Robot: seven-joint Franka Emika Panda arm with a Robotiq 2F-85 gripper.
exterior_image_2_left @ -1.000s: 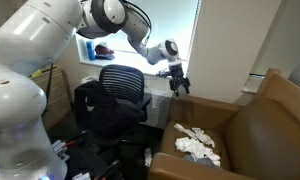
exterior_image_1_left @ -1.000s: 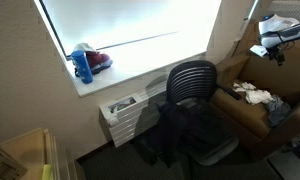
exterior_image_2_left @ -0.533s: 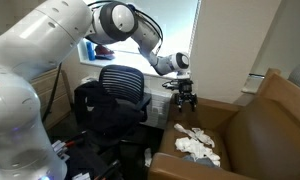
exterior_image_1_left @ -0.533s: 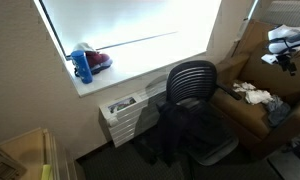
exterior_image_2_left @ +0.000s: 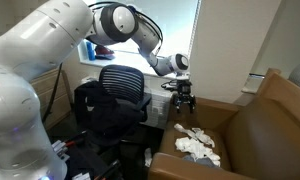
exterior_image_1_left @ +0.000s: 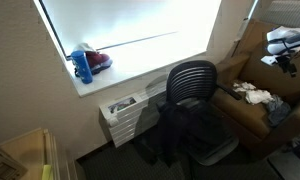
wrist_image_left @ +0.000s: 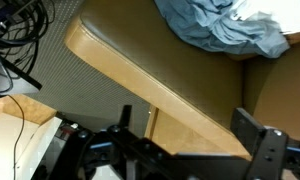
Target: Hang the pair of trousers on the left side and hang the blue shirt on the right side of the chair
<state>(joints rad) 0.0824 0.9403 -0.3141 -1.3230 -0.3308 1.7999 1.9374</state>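
The black office chair [exterior_image_1_left: 193, 82] stands by the window and also shows in an exterior view [exterior_image_2_left: 122, 85]. A dark garment [exterior_image_1_left: 178, 132] hangs over its seat and side [exterior_image_2_left: 94, 115]. The blue shirt [wrist_image_left: 218, 28] lies crumpled on the seat of a brown armchair [wrist_image_left: 140, 70], beside a white cloth [exterior_image_1_left: 252, 93]. It also shows in an exterior view [exterior_image_1_left: 278, 108]. My gripper [exterior_image_2_left: 182, 98] hovers above the armchair's arm, open and empty. It shows in both other views too [exterior_image_1_left: 284, 62] [wrist_image_left: 190, 140]. Its fingers [wrist_image_left: 256, 132] stand wide apart.
The brown armchair [exterior_image_2_left: 252, 125] holds the white cloth [exterior_image_2_left: 195, 143]. A blue bottle [exterior_image_1_left: 82, 64] and a red object sit on the window sill. A white heater [exterior_image_1_left: 123, 113] stands under the window. Cables lie on the floor [wrist_image_left: 20, 30].
Over the last second my gripper moved down and across, closer to the armchair's arm. In the last half second my gripper kept moving.
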